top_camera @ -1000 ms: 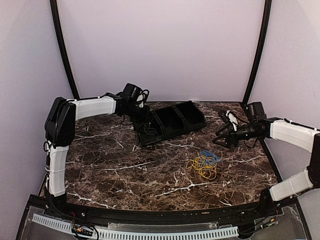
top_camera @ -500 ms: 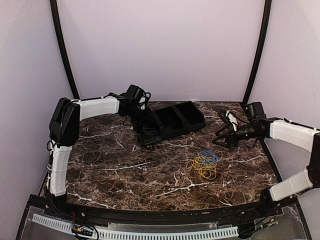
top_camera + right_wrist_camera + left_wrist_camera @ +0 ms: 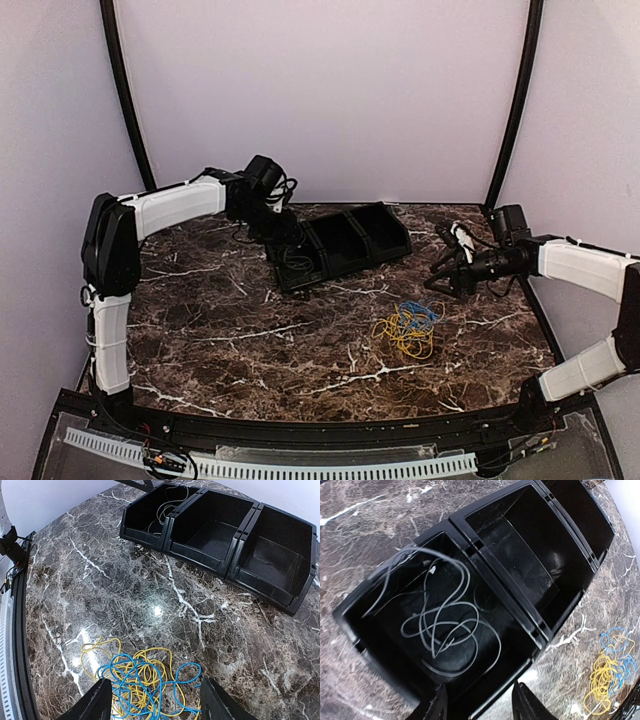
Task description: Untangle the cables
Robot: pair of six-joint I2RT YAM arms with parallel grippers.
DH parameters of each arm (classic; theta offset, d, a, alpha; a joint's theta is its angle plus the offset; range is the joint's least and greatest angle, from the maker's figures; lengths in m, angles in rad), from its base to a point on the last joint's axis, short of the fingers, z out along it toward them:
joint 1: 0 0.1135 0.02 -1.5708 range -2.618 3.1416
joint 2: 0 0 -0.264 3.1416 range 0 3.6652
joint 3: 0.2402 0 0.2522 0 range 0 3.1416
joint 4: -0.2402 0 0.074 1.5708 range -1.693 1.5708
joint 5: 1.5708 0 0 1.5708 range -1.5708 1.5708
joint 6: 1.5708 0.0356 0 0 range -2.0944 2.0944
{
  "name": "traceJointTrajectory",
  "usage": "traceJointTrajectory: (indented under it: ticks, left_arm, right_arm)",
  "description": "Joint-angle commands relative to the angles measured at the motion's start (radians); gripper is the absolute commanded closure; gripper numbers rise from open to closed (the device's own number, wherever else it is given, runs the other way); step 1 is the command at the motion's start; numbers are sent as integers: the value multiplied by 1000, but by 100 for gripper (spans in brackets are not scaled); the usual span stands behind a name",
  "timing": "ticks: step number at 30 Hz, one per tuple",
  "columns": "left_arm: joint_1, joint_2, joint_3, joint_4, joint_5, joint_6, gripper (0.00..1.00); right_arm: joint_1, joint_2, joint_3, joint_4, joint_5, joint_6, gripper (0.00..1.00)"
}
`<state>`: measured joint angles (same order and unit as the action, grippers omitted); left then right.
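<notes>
The cables (image 3: 408,328), a small tangle of thin yellow and blue loops, lie on the marble table right of centre. They also show in the right wrist view (image 3: 145,680) and the left wrist view (image 3: 610,672). My right gripper (image 3: 155,700) is open and empty, hovering above the tangle; in the top view it (image 3: 440,278) is up and to the right of it. My left gripper (image 3: 477,702) is open and empty above the left compartment of the black tray (image 3: 300,283), where a thin grey wire (image 3: 440,625) lies coiled.
The black three-compartment tray (image 3: 234,545) sits at the back of the table; its middle and right compartments hold nothing. The table's back edge meets a white wall, with black frame posts (image 3: 128,100) at both sides.
My left arm has lifted and pulled back a little over the tray's left compartment. The right arm and the cables have not moved.
</notes>
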<state>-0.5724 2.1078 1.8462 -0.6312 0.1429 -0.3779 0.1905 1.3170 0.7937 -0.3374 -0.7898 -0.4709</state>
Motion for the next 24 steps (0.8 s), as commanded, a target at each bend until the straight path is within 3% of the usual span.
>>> traceJointTrajectory:
  ticks: [1,8,13,16,21,24]
  left_arm:
    - [-10,-160,-74,-52,-43,33,54]
    - [-106,-323,-300,309,78,79,57]
    - [-221,-392,-439,557,141,114,56]
    - [-292,-388,-504,686,150,113,56]
    - [-344,-323,-578,879,183,-16,57]
    - [-376,-257,-564,892,186,-44,57]
  right_arm:
    - [-3,11,10,12,-22,-5,38]
    - [-2,27,25,-9,-6,-21,38]
    - [1,54,84,-161,88,-173,43]
    - [7,77,103,-230,127,-230,48]
    - [29,99,106,-258,162,-253,54]
    - [56,100,94,-258,188,-257,55]
